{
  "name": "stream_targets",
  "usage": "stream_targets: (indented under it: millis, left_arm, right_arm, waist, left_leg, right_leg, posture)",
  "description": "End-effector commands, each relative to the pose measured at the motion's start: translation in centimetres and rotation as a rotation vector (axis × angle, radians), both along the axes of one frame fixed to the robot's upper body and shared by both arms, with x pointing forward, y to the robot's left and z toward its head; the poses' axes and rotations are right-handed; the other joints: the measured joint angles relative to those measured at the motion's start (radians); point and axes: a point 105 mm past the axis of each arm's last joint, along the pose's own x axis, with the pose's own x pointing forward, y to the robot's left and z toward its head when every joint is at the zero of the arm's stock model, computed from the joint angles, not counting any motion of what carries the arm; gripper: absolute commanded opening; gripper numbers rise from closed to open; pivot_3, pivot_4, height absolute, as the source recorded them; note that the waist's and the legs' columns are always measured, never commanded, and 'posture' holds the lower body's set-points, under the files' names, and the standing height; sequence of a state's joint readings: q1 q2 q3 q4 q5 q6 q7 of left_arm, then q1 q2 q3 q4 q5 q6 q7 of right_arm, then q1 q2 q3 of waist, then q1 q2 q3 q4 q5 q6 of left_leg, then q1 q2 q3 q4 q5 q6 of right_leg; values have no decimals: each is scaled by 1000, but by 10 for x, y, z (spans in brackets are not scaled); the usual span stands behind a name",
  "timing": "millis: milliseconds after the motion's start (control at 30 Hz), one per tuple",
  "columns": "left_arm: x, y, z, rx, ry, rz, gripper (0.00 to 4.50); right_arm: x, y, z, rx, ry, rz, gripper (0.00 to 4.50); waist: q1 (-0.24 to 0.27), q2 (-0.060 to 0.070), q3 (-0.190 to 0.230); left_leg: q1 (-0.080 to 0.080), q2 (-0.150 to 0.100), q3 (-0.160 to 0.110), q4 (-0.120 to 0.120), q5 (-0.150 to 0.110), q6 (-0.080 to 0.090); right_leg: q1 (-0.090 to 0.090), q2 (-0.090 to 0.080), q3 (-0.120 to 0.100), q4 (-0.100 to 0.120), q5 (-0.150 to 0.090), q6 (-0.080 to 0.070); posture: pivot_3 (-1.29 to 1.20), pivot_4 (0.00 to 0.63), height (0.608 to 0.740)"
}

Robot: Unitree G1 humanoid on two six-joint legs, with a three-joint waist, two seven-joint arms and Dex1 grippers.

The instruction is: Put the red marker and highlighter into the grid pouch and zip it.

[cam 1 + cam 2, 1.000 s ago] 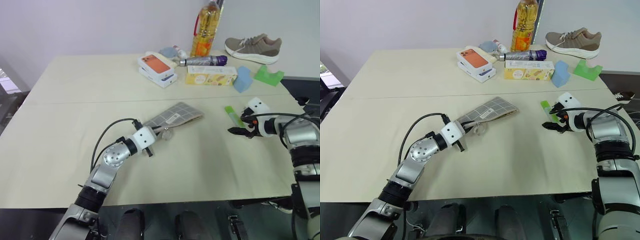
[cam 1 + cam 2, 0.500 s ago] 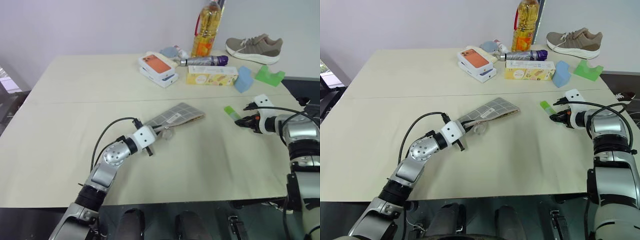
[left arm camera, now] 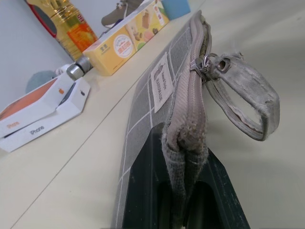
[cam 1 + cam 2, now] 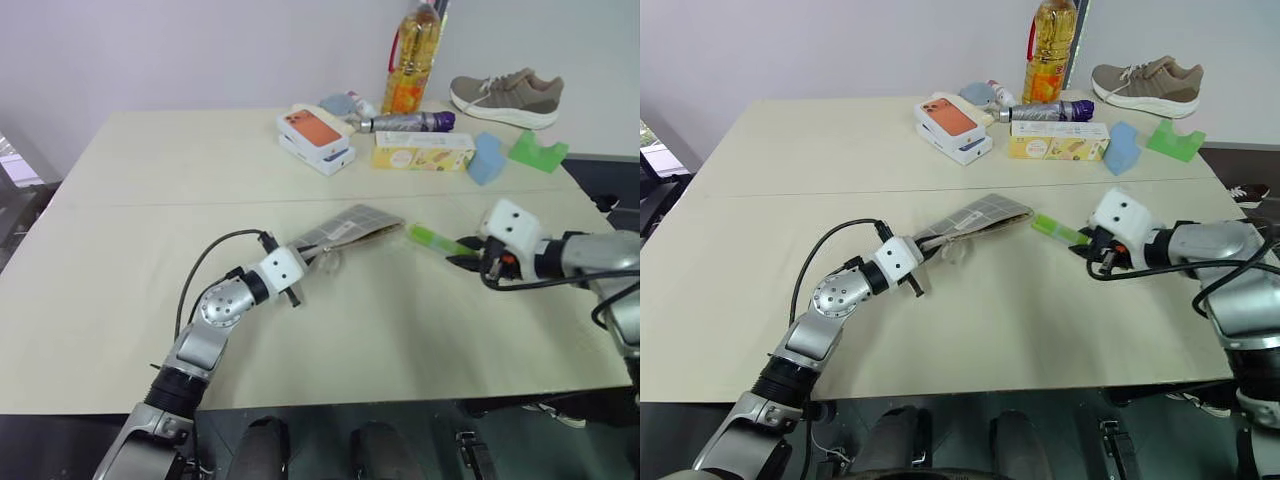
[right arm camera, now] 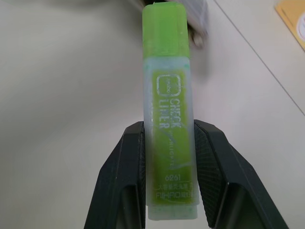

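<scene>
Now gripping the short lime-green highlighter (image 5: 167, 119) between the right gripper's (image 5: 169, 200) black fingers, lifting it off the table and carrying it toward the grey grid-lined fabric pouch (image 4: 345, 228).

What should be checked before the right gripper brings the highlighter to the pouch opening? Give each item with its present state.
1. Highlighter clamped between the right gripper fingers: ok.
2. Highlighter lifted off the table, cap end pointing toward the grid pouch: ok.
3. Left gripper shut on the grid pouch's end, holding it on edge with the zipper side up: ok.
4. Zipper open wide enough to admit the highlighter: not ok; in the left wrist view the seam looks closed, with the pull partway along.
5. Red marker already inside the pouch: cannot tell.
</scene>
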State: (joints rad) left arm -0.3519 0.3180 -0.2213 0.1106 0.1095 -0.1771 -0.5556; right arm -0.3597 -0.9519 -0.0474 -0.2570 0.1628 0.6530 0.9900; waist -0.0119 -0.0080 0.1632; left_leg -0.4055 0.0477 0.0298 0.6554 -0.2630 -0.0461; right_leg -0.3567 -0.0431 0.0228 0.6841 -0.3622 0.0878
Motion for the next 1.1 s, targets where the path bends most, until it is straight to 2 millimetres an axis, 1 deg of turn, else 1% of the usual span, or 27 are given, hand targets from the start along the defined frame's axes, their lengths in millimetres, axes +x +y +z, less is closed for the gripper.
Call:
stream_targets:
  millis: [33, 367, 500, 667, 800, 900, 1067, 1100]
  left_arm:
    - [-5, -9, 15, -32, -48, -56, 0]
    - [-16, -16, 15, -32, -38, -115, 0]
    - [-21, -20, 15, -29, -34, -151, 0]
    - [-29, -25, 13, 5, -26, -217, 0]
    - [-34, -26, 12, 47, -18, -275, 0]
    - [-36, -27, 12, 56, -10, -308, 0]
    - [-36, -28, 13, 51, 1, -321, 0]
    - [-35, -28, 13, 50, 1, -321, 0]
  right_arm:
    - [0, 7, 8, 6, -38, -1, 853]
    - [3, 13, 0, 4, -13, 14, 853]
    - [1, 16, -2, -29, -6, 39, 853]
    - [-6, 23, 3, -141, -29, 115, 853]
    - [-16, 35, 11, -313, -62, 245, 853]
    - [-18, 48, 14, -373, -95, 313, 853]
    - [-17, 56, 8, -431, -112, 378, 853]
    - [-17, 56, 7, -428, -108, 378, 1353]
  waist:
    - [1, 0, 0]
    - [1, 0, 0]
    - [0, 0, 0]
    - [0, 0, 0]
    - [-2, 0, 0]
    - [-3, 0, 0]
    - [1, 0, 1]
    - [1, 0, 1]
  left_leg:
    - [0, 0, 0, 0, 0, 0]
    - [-1, 0, 0, 0, 0, 0]
    - [-1, 0, 0, 0, 0, 0]
    - [-1, 0, 0, 0, 0, 0]
    - [-1, 0, 0, 0, 0, 0]
    - [-1, 0, 0, 0, 0, 0]
    - [-2, 0, 0, 0, 0, 0]
    - [-2, 0, 0, 0, 0, 1]
  right_leg:
    - [0, 0, 0, 0, 0, 0]
    - [-1, 0, 0, 0, 0, 0]
    - [-1, 0, 0, 0, 0, 0]
    - [-1, 0, 0, 0, 0, 0]
    - [-2, 0, 0, 0, 0, 0]
    - [-2, 0, 0, 0, 0, 0]
    - [-2, 0, 0, -1, 0, 0]
    - [-2, 0, 0, -1, 0, 0]
  posture:
    - [0, 150, 740]
    - [0, 150, 740]
    - [0, 150, 740]
    - [0, 150, 740]
    - [0, 150, 740]
    - [0, 150, 740]
    - [0, 150, 740]
    - [0, 150, 740]
